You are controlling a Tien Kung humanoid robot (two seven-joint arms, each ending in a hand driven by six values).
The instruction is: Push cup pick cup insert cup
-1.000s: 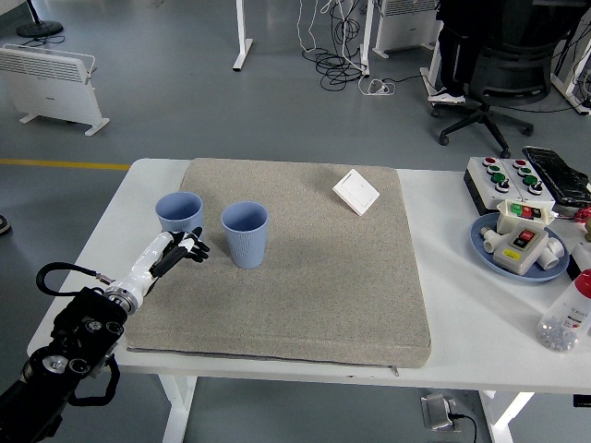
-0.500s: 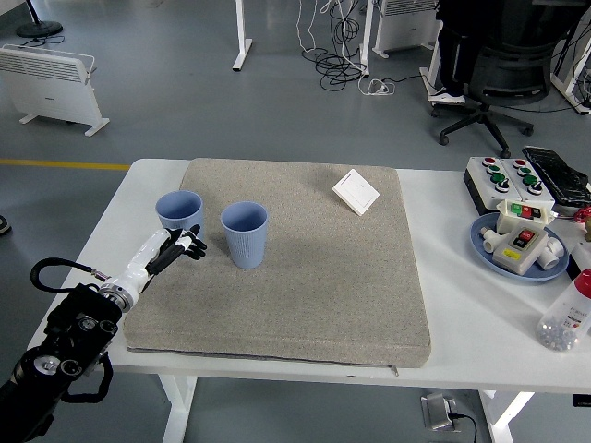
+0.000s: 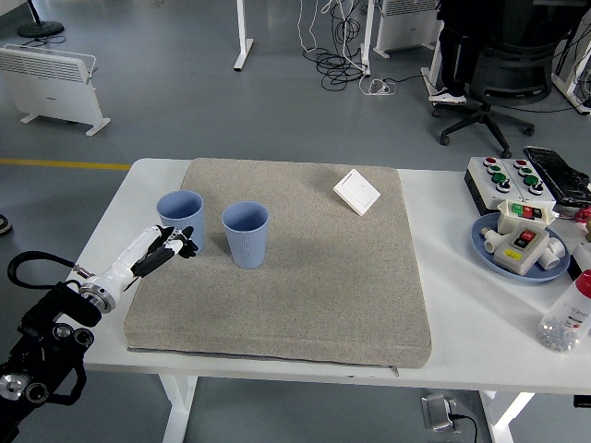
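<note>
Near the desk's left edge, on the grey mat (image 3: pixel 286 268), two blue ribbed cups stand upright and apart: the left cup (image 3: pixel 180 216) by the mat's left edge, the right cup (image 3: pixel 245 233) just beside it toward the centre. Both mouths face up; their insides are in shadow. The left hand (image 3: pixel 164 247) reaches in from the lower left corner, its white-and-black fingers (image 3: pixel 181 243) loosely extended and holding nothing, the tips low against the left cup's near side; contact cannot be confirmed at this size. Its black forearm is cut off by the picture's bottom left corner, with a black cable loop beside it. A white wall switch (image 3: pixel 355 191) lies flat near the mat's far right corner. Along the desk's right edge sit a button box (image 3: pixel 503 178) with red and green buttons, a black device cut off by the frame, a blue plate (image 3: pixel 483 245) carrying white switch units, and a clear bottle (image 3: pixel 565 318) with a red cap, partly cropped. The white desk (image 3: pixel 462 314) shows bare around the mat.
</note>
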